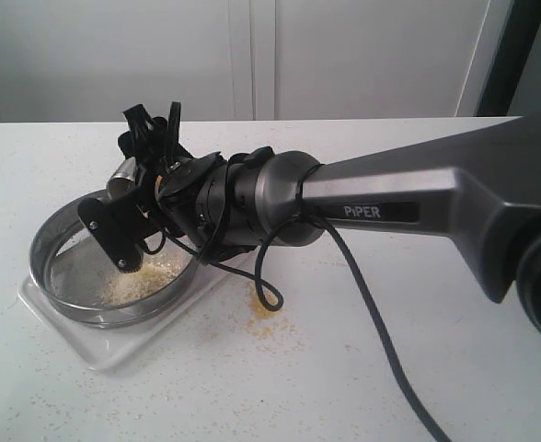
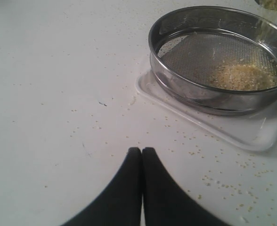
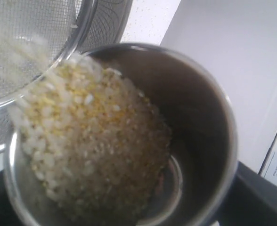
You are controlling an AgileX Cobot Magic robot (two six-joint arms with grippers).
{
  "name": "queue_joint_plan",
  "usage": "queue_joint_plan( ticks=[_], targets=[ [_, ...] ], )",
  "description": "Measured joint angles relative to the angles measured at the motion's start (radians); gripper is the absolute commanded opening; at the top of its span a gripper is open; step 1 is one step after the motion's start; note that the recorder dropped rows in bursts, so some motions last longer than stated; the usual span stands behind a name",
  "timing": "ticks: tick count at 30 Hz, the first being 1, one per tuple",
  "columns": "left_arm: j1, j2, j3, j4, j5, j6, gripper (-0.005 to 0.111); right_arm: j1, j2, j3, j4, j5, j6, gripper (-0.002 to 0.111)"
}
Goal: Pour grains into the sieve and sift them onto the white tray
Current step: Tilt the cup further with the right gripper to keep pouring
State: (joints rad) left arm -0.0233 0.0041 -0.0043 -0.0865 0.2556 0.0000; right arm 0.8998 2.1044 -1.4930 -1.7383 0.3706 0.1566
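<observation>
Right gripper (image 1: 137, 158) holding cup (image 3: 199, 117), arm (image 1: 436, 184) marked PiPER

The arm (image 1: 418, 198) at mid-frame hides most of the cup (image 1: 123, 175) and the right rim of the sieve (image 1: 42, 247). The pouring grains (image 3: 20, 47) are blurred.

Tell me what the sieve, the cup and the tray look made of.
The sieve: shiny steel-looking ring reflecting light, fine grey wire-mesh bottom. The cup: brushed metal, probably steel, with dull reflections inside. The tray: smooth white, likely plastic, with a slightly translucent rim.
</observation>
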Motion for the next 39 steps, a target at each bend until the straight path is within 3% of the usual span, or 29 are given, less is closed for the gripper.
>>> queue_joint_plan(
  ticks=[39],
  targets=[
    [0.0, 0.0, 0.0, 0.0, 0.0, 0.0, 0.0, 0.0, 0.0, 0.0, 0.0, 0.038, -0.128, 0.0]
  ],
)
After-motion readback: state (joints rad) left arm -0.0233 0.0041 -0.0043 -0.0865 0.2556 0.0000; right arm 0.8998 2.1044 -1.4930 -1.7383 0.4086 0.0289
